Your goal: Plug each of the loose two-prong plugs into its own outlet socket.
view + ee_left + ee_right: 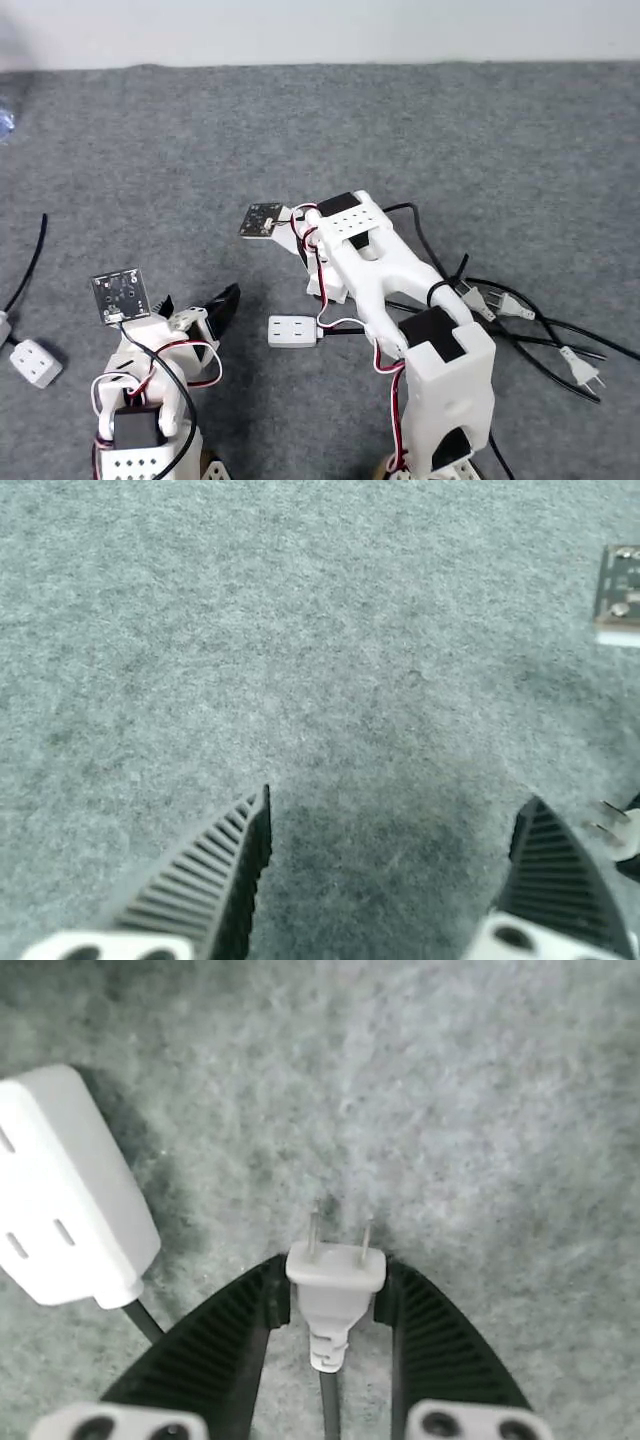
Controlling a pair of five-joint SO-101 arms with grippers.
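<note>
My right gripper (330, 1282) is shut on a white two-prong plug (335, 1270), with the prongs pointing out over the carpet. A white outlet block (60, 1200) lies close beside it, apart from the plug. From above, that block (292, 331) sits between the arms, near the right gripper (308, 256), which is tucked under its white arm. My left gripper (397, 798) is open over bare carpet with nothing between its fingers; from above it (215, 305) hangs left of the block. A white plug (615, 832) shows beside one left finger.
A second white outlet block (35, 362) lies at the far left with a black cord. Loose white plugs (478, 300) (515, 306) (583, 370) on black cords tangle at the right. Grey carpet (150, 150) covers the table.
</note>
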